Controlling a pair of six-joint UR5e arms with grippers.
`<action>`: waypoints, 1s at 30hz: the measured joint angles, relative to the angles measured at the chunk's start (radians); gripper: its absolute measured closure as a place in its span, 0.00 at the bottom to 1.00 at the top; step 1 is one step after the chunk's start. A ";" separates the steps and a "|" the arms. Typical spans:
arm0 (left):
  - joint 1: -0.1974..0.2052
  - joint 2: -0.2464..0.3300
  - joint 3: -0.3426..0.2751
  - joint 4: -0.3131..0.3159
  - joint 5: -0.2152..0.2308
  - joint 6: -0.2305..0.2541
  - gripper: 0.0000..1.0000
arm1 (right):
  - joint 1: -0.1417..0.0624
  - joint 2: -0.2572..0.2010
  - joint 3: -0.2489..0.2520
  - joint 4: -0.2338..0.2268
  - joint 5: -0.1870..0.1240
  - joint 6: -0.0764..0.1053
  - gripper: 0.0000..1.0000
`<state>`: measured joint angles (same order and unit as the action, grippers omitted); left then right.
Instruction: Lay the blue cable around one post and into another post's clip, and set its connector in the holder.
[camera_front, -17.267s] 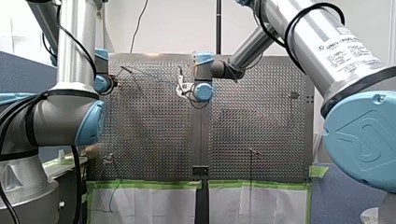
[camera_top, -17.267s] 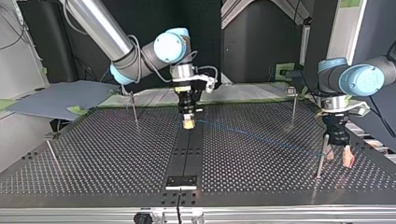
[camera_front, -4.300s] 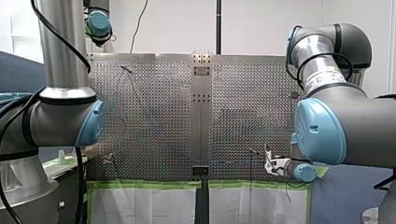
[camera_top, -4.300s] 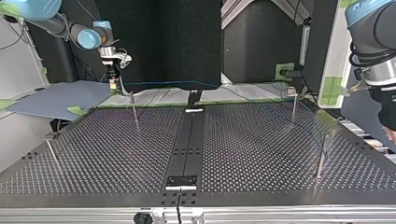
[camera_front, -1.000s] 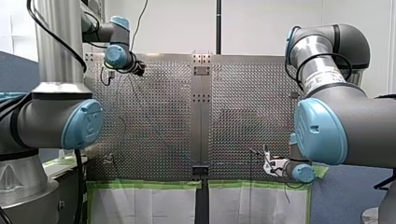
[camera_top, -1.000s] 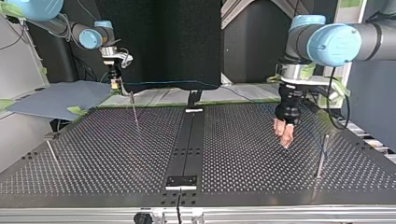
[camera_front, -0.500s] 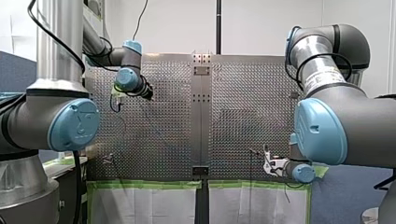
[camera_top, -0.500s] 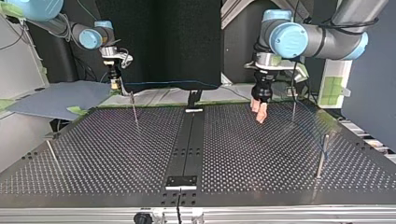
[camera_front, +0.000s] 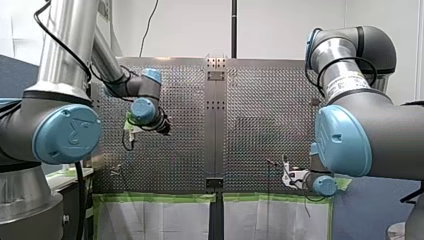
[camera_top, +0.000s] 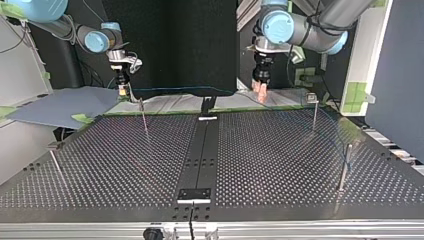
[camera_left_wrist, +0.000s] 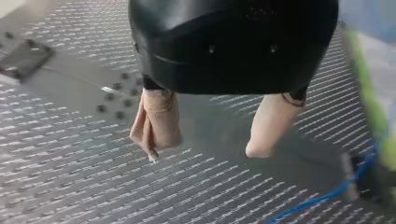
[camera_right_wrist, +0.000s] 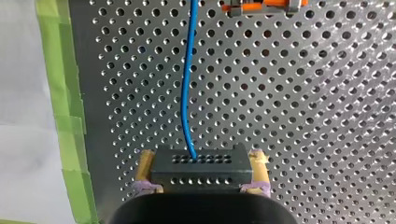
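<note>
In the right wrist view my right gripper is shut on the black connector, held between its yellow pads. The blue cable leaves the connector and runs ahead over the perforated plate toward an orange clip. In the top view my right gripper hangs at the far left, and the blue cable stretches right from it, then down past two posts. My left gripper hovers open at the far edge, right of centre. Its beige fingers hold nothing.
Two more thin posts stand at the top view's left. A dark holder plate sits on the centre strip near the front edge. Green tape borders the plate beside my right gripper.
My left arm has swept from above the top view's right half toward the far edge and the centre, still open. My right gripper and the cable have stayed put.
</note>
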<state>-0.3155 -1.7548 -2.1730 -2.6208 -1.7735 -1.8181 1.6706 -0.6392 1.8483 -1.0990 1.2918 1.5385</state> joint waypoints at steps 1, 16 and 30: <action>-0.013 -0.013 -0.013 0.013 -0.002 -0.002 0.00 | 0.000 0.000 0.000 -0.001 0.000 0.001 1.00; -0.165 -0.165 0.041 0.165 0.013 -0.055 0.00 | 0.000 0.000 0.001 0.004 0.000 0.003 1.00; -0.306 -0.306 0.170 0.307 -0.011 -0.097 0.00 | -0.002 0.000 0.000 0.000 0.000 0.008 1.00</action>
<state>-0.6219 -2.0610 -2.0027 -2.3141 -1.7842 -1.9147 1.6690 -0.6393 1.8479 -1.0991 1.2917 1.5465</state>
